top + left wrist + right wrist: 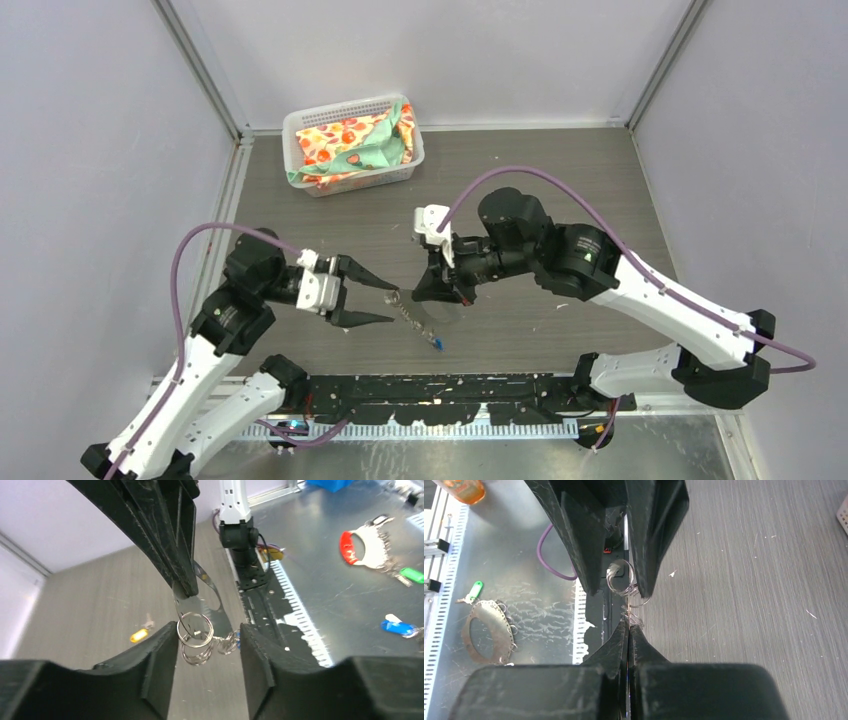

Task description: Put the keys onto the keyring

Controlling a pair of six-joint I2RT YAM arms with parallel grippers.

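- The grey table (560, 180) is seen from above, and a white basket (340, 106) holding a patterned cloth (355, 140) is placed at 11 o'clock from its centre.
- The left gripper (393, 302) is held with its jaws parted to a middling width. Nothing is gripped by it, and a cluster of wire rings (196, 641) is framed between its fingers.
- The right gripper (628, 624) is pressed fully together, and the keyring (189, 604) is pinched between its tips, above the table near the centre.
- In the left wrist view the keyring is found at 12 o'clock of the wire rings, which are hung from its lower edge.
- The blue-headed key (438, 343) is seen at 5 o'clock of the rings in the top view, at the end of their string.
- The yellow-headed key (139, 635) is seen lying on the table at 9 o'clock of the rings in the left wrist view, apart from them.
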